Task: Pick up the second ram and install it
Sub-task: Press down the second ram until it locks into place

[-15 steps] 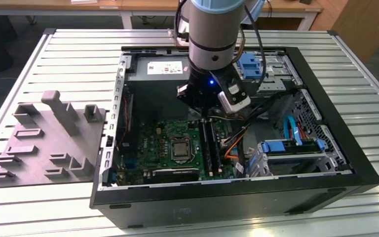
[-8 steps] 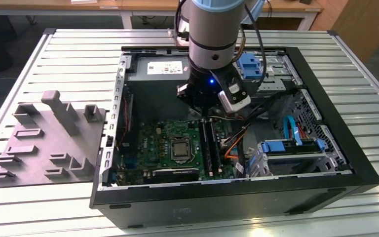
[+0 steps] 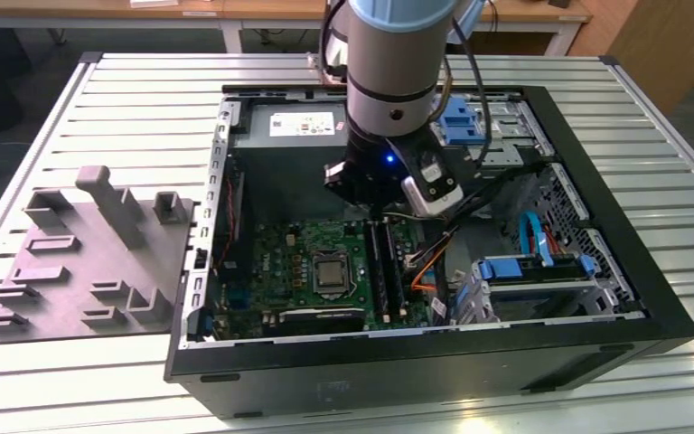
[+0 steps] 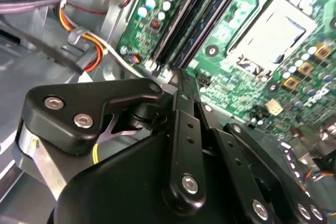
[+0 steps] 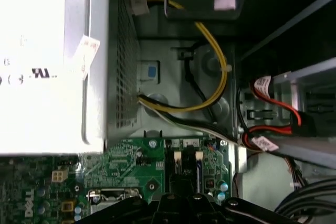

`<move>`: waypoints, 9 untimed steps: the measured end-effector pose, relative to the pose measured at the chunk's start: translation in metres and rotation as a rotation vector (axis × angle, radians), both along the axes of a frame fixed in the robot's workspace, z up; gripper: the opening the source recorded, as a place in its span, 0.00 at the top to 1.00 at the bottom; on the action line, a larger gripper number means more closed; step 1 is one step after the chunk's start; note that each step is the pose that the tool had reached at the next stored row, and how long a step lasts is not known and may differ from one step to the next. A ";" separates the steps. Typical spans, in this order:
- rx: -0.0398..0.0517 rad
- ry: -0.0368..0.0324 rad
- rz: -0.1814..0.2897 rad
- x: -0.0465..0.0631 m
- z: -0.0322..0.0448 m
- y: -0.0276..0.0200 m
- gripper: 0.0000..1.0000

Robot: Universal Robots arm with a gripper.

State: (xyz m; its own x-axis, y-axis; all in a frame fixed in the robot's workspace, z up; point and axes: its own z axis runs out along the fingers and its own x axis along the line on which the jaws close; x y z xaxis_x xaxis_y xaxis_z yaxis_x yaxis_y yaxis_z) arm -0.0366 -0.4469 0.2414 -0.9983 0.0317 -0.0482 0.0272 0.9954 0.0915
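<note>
Slatted metal makes up the counter (image 3: 142, 108), and on it lies an open computer case (image 3: 444, 362) beside a grey holding fixture (image 3: 82, 262) with nothing in its grooves. We take the dark blue strip standing among the long slots in the second wrist view to be the second ram (image 4: 205, 19), set on the green motherboard (image 3: 311, 262) just beside the processor socket (image 4: 268, 30). The tool (image 4: 178, 80) sits right at the far end of those slots in the exterior view, its fingers drawn narrow together with nothing visible between them.

By our reading, the step in hand is seating the stick. To do it well, we would press straight down along the slot line, keep the load over the end clip, and stay clear of the orange and yellow cables (image 4: 92, 51) close by.

Much is hard to judge. The tool's own black linkage covers the contact point, so we cannot tell whether it touches the ram, whether the clips have latched, or which slot holds it.
</note>
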 end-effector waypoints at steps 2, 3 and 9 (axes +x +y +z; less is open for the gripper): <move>0.0000 0.0000 0.000 0.000 0.0000 -0.0058 0.89; -0.0002 0.0001 0.000 0.000 0.0001 -0.0087 0.89; 0.0000 0.0000 0.000 0.000 0.0000 -0.0304 0.89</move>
State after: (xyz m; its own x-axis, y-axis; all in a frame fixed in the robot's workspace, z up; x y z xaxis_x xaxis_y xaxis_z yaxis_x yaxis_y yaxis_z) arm -0.0366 -0.4772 0.2413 -0.9983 0.0317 -0.0482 0.0272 0.9954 0.0915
